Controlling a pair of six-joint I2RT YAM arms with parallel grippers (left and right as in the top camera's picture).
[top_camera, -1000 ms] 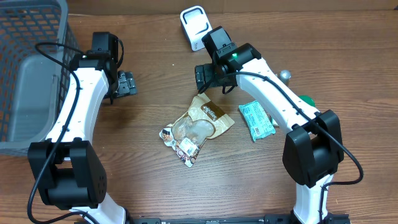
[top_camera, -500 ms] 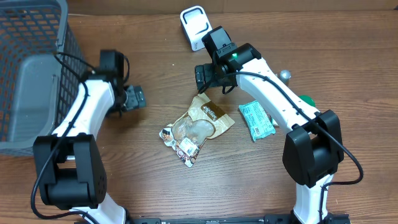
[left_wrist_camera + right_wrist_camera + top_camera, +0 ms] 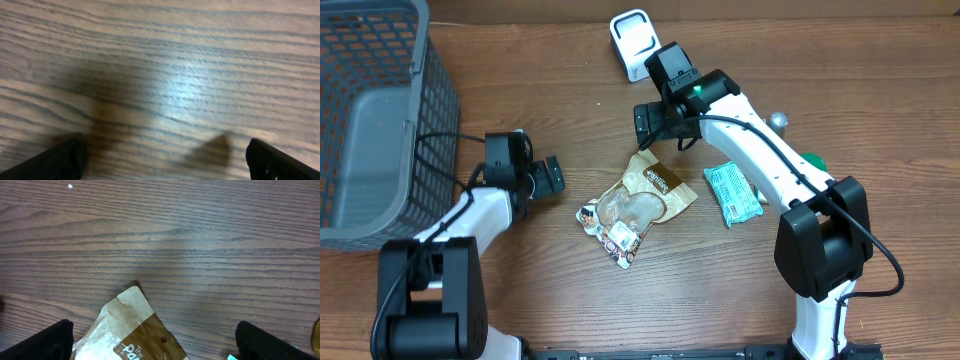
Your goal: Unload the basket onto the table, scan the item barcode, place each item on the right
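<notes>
Wood grain everywhere: the tabletop (image 3: 570,80) is brown, streaky and a bit shiny. From overhead you get the whole layout. The brown paper packet (image 3: 648,190) lies flat about mid-table, crinkly, with a darker printed band. A clear window and a labelled end form its lower-left part. A teal foil wrapper (image 3: 732,193) lies to its right, apart from it. The white scanner (image 3: 635,42), a rounded block, stands at the far edge, and a grey mesh basket (image 3: 370,110) fills the left corner.

The right gripper (image 3: 642,128) hovers just beyond the packet's top corner, jaws spread wide, nothing in them. The left gripper (image 3: 553,177) is low over bare wood to the left of the packet, apart from it, also spread wide and empty.

The wrist cams tell different stuff. The right wrist shows the packet's pointed kraft corner poking up between the two black fingertips. It also shows pale lettering on the dark band, which you can't read from above. The left wrist shows only blurry grain, a glare spot and a soft shadow between its fingertips. The basket, scanner and teal wrapper are clear only from overhead. I can't tell where the barcode is in any view.
</notes>
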